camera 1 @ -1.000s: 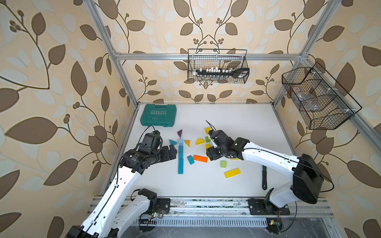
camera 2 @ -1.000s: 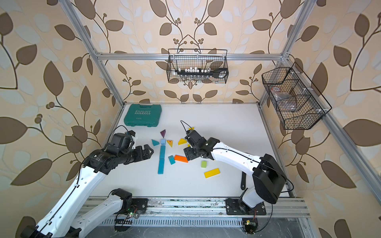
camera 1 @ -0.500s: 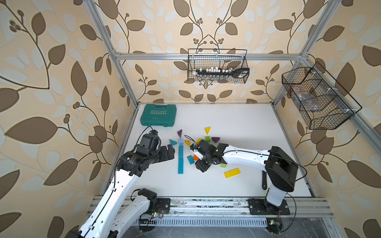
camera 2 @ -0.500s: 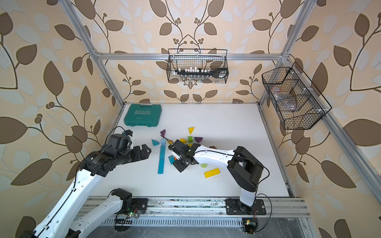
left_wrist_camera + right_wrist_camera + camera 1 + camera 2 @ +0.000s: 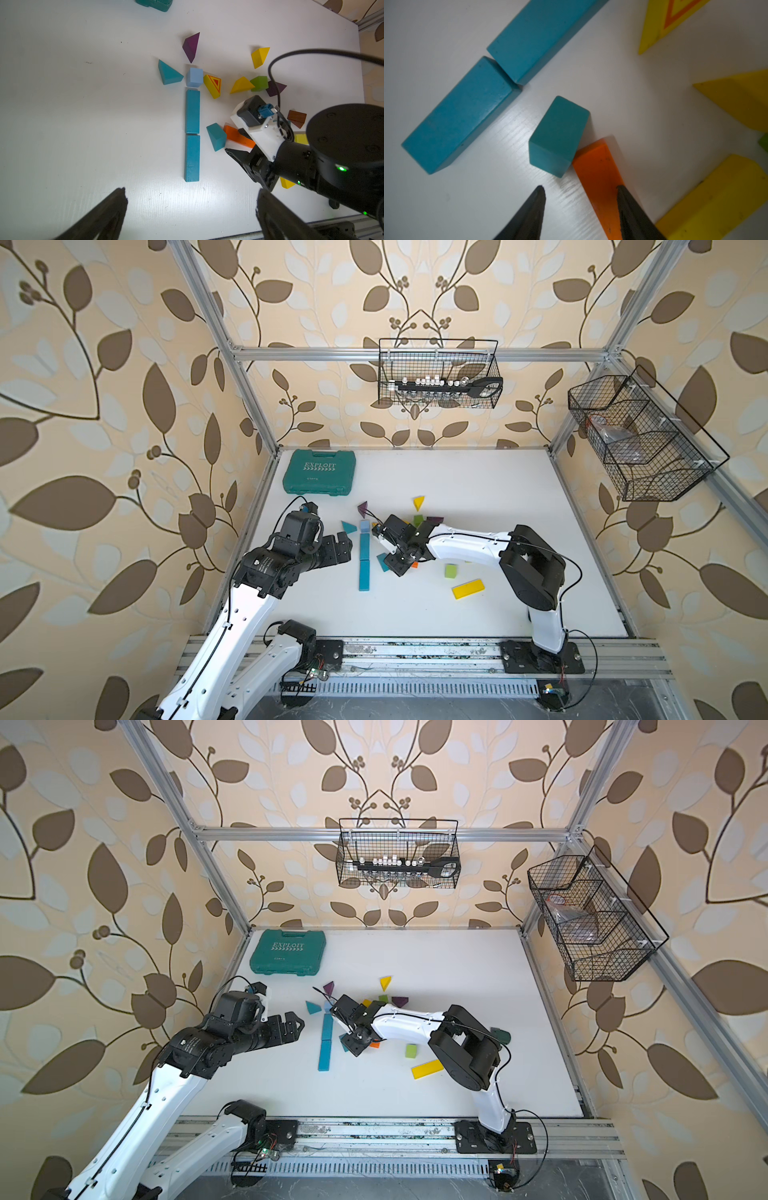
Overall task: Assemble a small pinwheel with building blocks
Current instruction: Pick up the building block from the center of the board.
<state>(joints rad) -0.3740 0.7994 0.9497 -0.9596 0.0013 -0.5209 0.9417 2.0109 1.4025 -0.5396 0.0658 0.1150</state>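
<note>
Right pincer [image 5: 579, 187], partly spread, straddles the orange bar [image 5: 598, 166] on the counter [image 5: 457, 481], beside the teal wedge [image 5: 558, 135] touching its end. Left pincer [image 5: 344, 547], fully spread, hovers empty near the two teal bars [image 5: 192, 112].

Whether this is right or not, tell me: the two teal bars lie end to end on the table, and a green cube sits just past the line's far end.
Not quite: the cube just past the far end of the teal bars is pale blue, not green. The left wrist view shows this plainly. The rest stands: the two bars do lie end to end.
</note>
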